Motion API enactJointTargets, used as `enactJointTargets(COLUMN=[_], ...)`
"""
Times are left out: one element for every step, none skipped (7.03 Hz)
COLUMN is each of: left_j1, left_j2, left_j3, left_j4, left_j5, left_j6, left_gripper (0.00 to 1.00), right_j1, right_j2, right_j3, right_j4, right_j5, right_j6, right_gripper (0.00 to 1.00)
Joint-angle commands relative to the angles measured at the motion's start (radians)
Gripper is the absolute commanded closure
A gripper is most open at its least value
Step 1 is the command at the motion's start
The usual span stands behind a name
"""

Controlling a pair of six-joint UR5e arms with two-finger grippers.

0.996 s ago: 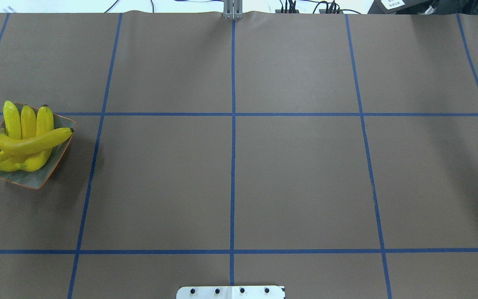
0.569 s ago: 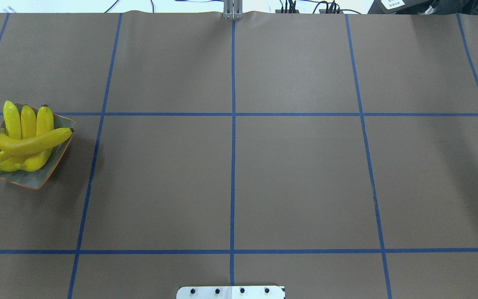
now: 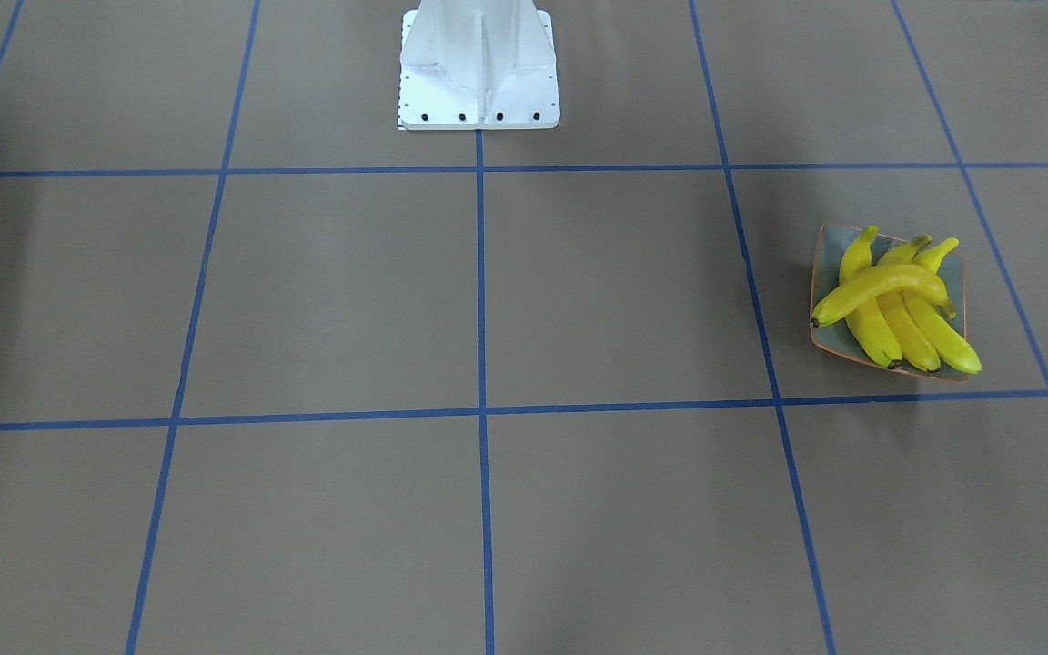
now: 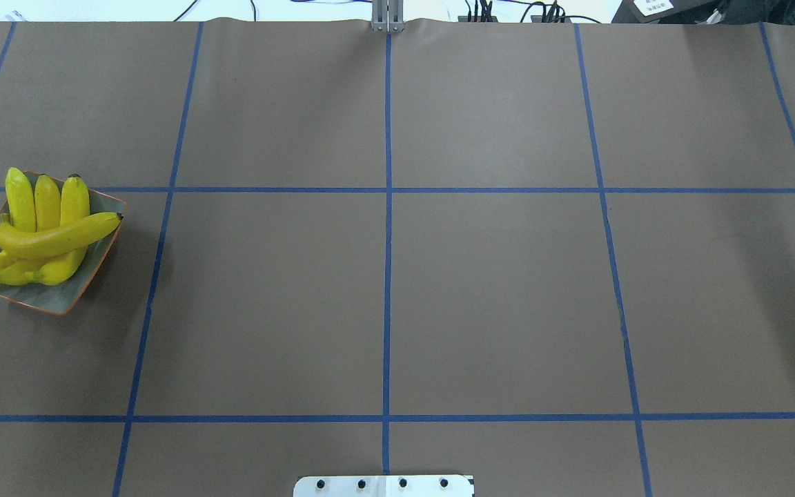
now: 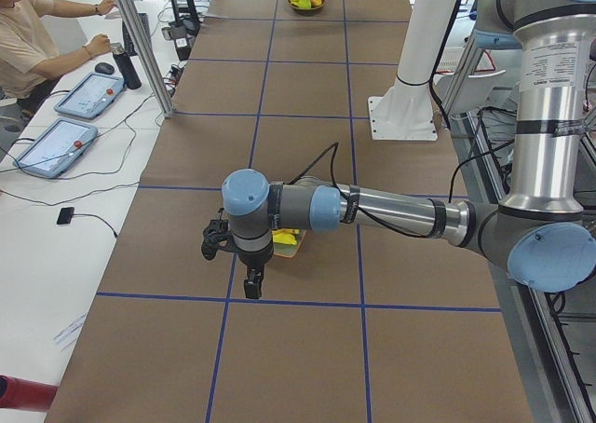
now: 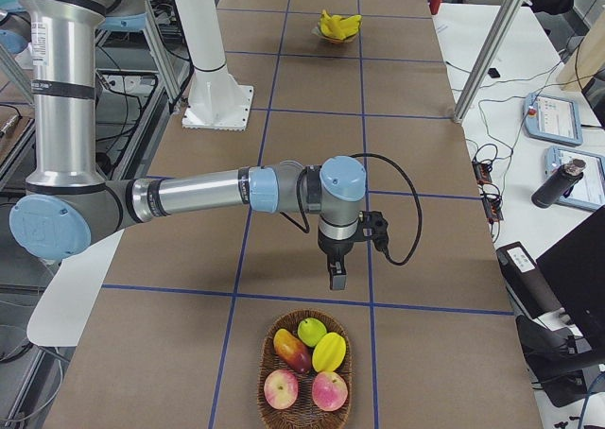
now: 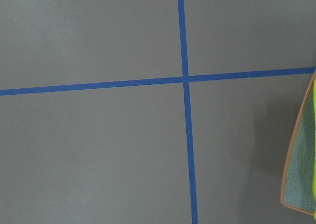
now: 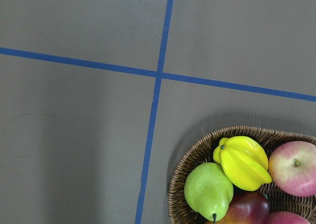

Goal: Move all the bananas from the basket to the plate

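Note:
Several bright yellow bananas (image 4: pixel 52 238) lie piled on the grey-green plate (image 4: pixel 52 297) with an orange rim at the table's left; three lie side by side and one lies across them. They also show in the front view (image 3: pixel 892 305) on the plate (image 3: pixel 829 262). The left wrist view catches only the plate's edge (image 7: pixel 300 179). My left gripper (image 5: pixel 251 283) hangs beside the plate. My right gripper (image 6: pixel 337 278) hangs just before the wicker basket (image 6: pixel 302 314). I cannot tell whether either gripper is open or shut. No banana shows in the basket.
The basket's rim (image 8: pixel 183 161) shows in the right wrist view, with a green pear (image 8: pixel 208 189), a yellow starfruit (image 8: pixel 242 162) and red apples (image 8: pixel 294 167) inside. A white post stands at the middle of the table's edge. Blue tape lines cross the brown table cover.

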Motion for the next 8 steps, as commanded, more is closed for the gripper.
enactJointTargets(left_j1=[-0.001,-0.001,-0.001,0.001,0.001,0.001,0.002,0.002], left_j2=[0.015,0.032,0.033,0.059,0.067,0.075,0.076,0.076], left_j3=[-0.007,-0.008,-0.008,-0.01,-0.008,-0.008,-0.008,-0.007], left_j4=[0.0,-0.001,0.0,-0.001,0.0,0.0,0.0,-0.001], left_j5=[0.0,0.0,0.002,0.0,-0.001,-0.001,-0.003,-0.004], left_j6=[0.0,0.0,0.0,0.0,0.0,0.0,0.0,0.0], left_gripper=[0.0,0.0,0.0,0.0,0.0,0.0,0.0,0.0], right_j1=[0.0,0.0,0.0,0.0,0.0,0.0,0.0,0.0], right_j2=[0.008,0.012,0.012,0.012,0.012,0.012,0.012,0.01], right_j3=[-0.005,-0.003,-0.002,0.001,0.004,0.006,0.007,0.007], right_j4=[0.0,0.0,0.0,0.0,0.0,0.0,0.0,0.0], right_j5=[-0.008,-0.007,-0.007,-0.007,-0.007,-0.005,-0.005,-0.003], right_j6=[0.015,0.02,0.02,0.02,0.02,0.02,0.02,0.02], right_gripper=[0.0,0.0,0.0,0.0,0.0,0.0,0.0,0.0])
